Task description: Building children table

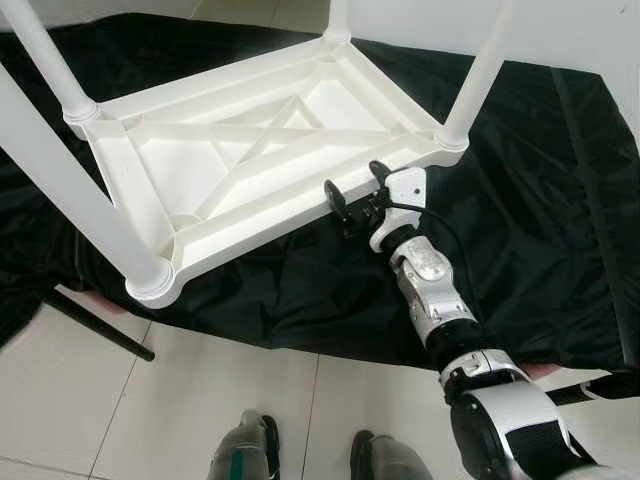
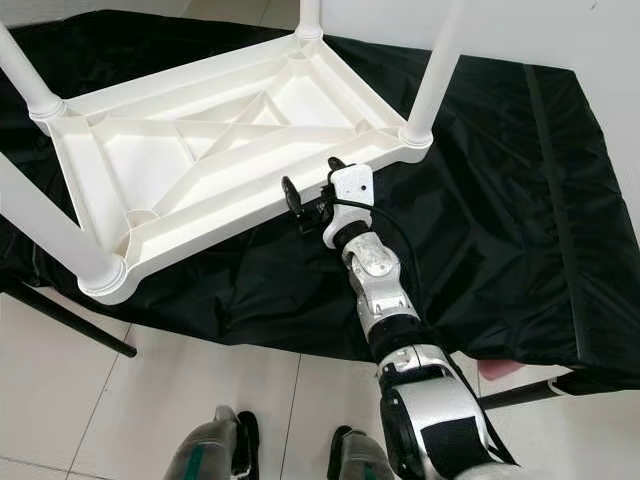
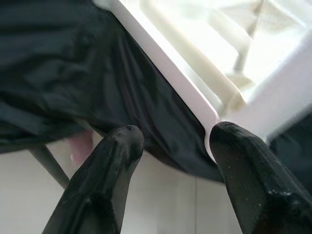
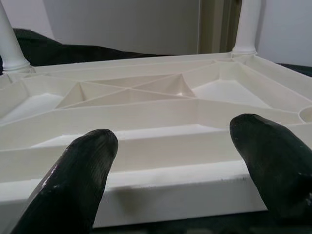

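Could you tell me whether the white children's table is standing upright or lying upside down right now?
Upside down: the table rests top-down on the black cloth, ribbed underside showing, legs pointing up.

A home room: pale floor tiles (image 1: 60,390), plain white wall (image 1: 590,30).

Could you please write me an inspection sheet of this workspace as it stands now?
Surface: black cloth draped over a low stand, wrinkled, above pale floor tiles.
Job's things: white plastic children's table lying upside down on the cloth, ribbed underside up, four round white legs fitted in the corners.
Clutter: nothing seen.
Grippers: right gripper open at the table's near edge, fingers spread along the rim; left gripper open, near a table corner.
Cables: thin black cable looping by the right wrist.
Surroundings: white wall behind; robot's feet on the tiles; black stand leg.
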Tool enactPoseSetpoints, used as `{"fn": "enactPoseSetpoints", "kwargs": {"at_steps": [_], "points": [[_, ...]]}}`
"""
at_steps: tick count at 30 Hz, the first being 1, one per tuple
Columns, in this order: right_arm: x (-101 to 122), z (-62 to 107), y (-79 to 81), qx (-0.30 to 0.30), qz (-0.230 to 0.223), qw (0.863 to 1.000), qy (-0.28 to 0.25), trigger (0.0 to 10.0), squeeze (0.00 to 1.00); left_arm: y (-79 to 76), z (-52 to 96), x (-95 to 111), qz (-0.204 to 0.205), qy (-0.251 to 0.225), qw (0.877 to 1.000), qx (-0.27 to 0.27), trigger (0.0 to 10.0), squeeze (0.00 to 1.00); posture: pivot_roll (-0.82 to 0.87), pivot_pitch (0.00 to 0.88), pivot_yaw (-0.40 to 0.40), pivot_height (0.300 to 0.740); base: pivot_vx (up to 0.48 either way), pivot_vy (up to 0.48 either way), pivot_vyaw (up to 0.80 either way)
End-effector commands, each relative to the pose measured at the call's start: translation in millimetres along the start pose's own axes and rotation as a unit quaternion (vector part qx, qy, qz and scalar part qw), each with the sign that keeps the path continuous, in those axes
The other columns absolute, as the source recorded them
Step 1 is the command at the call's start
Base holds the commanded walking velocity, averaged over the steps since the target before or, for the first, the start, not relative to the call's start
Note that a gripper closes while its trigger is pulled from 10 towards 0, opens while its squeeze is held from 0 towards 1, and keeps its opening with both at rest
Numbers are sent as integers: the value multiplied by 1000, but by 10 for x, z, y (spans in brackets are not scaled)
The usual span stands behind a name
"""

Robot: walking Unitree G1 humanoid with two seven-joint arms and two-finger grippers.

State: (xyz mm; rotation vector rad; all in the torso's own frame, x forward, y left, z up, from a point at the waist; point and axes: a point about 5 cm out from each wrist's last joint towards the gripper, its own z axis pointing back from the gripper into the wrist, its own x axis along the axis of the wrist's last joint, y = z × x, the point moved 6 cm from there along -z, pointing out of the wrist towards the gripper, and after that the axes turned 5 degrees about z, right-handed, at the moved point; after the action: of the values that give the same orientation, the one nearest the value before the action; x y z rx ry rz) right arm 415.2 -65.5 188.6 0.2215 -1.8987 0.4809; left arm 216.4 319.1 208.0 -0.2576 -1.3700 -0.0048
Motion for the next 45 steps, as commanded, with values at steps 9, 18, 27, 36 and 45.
{"fn": "enactPoseSetpoints", "kwargs": {"at_steps": [9, 18, 27, 36, 45], "points": [[-36, 28, 31, -2, -5, 1000, -6, 10000, 0, 5, -534, 0, -72, -4, 997, 26, 10000, 0, 275, 136, 13, 740, 0, 0, 0], [-37, 58, 19, -17, -13, 1000, -12, 10000, 0, 81, -872, 136, -135, -35, 984, 110, 10000, 0, 250, 125, 17, 740, 0, 0, 0], [-70, 116, 20, -30, -20, 999, -12, 10000, 0, -116, -1171, 200, -137, -48, 982, 122, 10000, 0, 226, 117, 26, 740, 0, 0, 0], [-143, 226, -25, -54, -23, 998, -6, 10000, 0, -1203, -1746, 325, -133, -85, 988, -4, 10000, 0, 194, 105, 40, 740, 0, 0, 0], [-157, 262, -55, -66, -24, 998, -5, 10000, 0, -1657, -1901, 308, -145, -87, 984, -62, 10000, 0, 177, 102, 49, 740, 0, 0, 0]]}}
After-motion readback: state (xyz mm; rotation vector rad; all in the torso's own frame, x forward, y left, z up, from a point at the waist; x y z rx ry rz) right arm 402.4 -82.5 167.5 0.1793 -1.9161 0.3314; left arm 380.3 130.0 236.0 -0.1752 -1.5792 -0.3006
